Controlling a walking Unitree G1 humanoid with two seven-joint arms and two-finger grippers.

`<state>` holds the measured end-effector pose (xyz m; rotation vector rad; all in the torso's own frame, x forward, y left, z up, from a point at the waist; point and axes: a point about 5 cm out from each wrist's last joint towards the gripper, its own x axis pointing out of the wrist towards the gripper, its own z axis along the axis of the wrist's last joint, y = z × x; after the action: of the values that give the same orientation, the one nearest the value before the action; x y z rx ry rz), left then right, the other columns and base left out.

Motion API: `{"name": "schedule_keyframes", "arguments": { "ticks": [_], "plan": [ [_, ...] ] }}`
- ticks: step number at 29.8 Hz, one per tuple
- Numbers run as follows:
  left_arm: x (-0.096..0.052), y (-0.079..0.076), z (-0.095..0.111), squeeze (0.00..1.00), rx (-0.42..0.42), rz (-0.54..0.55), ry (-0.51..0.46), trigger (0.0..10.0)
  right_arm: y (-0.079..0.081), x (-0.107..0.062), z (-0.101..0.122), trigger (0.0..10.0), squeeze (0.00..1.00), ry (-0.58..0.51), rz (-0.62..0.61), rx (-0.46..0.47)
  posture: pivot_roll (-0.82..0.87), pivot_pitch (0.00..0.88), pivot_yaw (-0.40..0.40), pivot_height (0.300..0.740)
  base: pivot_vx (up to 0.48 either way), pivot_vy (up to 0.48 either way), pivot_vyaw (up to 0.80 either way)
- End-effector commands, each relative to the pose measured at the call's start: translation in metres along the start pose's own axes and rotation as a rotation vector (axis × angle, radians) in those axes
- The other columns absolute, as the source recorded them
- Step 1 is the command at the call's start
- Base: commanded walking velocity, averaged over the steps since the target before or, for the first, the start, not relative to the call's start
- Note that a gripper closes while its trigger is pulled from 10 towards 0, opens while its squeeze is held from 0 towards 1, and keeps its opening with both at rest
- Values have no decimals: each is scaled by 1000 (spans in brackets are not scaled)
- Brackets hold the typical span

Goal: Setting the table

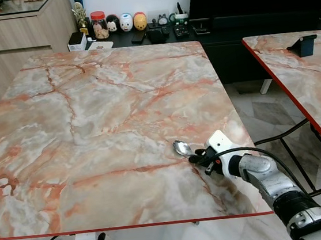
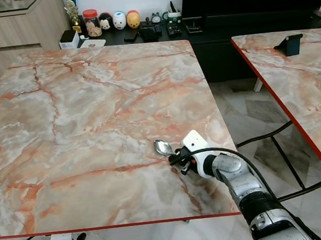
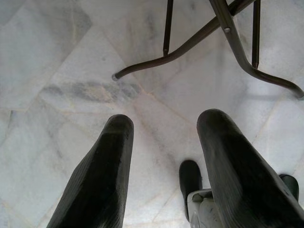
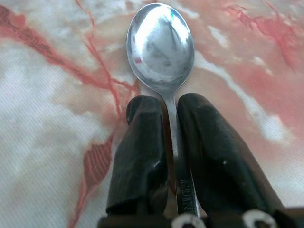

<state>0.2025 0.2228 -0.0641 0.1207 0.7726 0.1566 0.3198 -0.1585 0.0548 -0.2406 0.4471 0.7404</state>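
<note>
we count one spoon (image 1: pixel 181 147), its bowl low over the near right part of the marble table (image 1: pixel 91 122), its handle clamped between the fingers of our right gripper (image 1: pixel 198 158). our left gripper (image 3: pixel 164 166) hangs below the table edge, fingers apart, over the floor (image 3: pixel 57 57). a second table (image 1: pixel 312 74) stands apart on the right, with a dark stand (image 1: pixel 303 44) on it.

Even, bright indoor light across both eye views — sharp, no motion blur. The marble table (image 1: pixel 108 120) carries a soft sheen. In the right wrist view the spoon (image 4: pixel 160 45) bowl glares white, its near handle softly blurred. The floor (image 3: pixel 61 71) is evenly lit — shadows faint.
</note>
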Motion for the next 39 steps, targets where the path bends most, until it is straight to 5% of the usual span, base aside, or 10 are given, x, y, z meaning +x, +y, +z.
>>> {"name": "schedule_keyframes", "arguments": {
  "ticks": [1, 19, 20, 21, 22, 31, 39],
  "plan": [
    [-1, 0, -2, 0, 4, 2, 8, 10000, -2, 0, -2, 0, 0, 23, -18, 2, 20, 0, -32, 740, 0, 0, 0],
    [-1, 0, -3, 0, 6, 3, 8, 10000, -1, 3, 1, 0, 0, -18, -64, 12, 18, 0, -30, 740, 0, 0, 0],
    [-1, 0, -2, 0, 7, 3, 8, 10000, -2, 4, 4, 2314, 0, -37, -82, 12, 17, 0, -30, 740, 0, 0, 0],
    [-1, 0, -2, 0, 7, 3, 7, 10000, -4, 4, 8, 6706, 0, -64, -111, 6, 18, 0, -31, 740, 0, 0, 0],
    [-1, 0, -2, 0, 7, 3, 6, 10000, -8, 3, 14, 10000, 0, -110, -170, 22, 18, 0, -31, 740, 0, 0, 0],
    [-1, 2, -3, 0, 8, 6, 6, 10000, -25, -18, 46, 10000, 0, -419, -524, 55, 9, 1, -29, 740, 0, 0, 0],
    [-2, 2, -3, 0, -4, 6, -6, 10000, -28, -37, 44, 10000, 0, -560, -756, 143, -2, 16, -31, 740, 0, 0, 0]
  ]
}}
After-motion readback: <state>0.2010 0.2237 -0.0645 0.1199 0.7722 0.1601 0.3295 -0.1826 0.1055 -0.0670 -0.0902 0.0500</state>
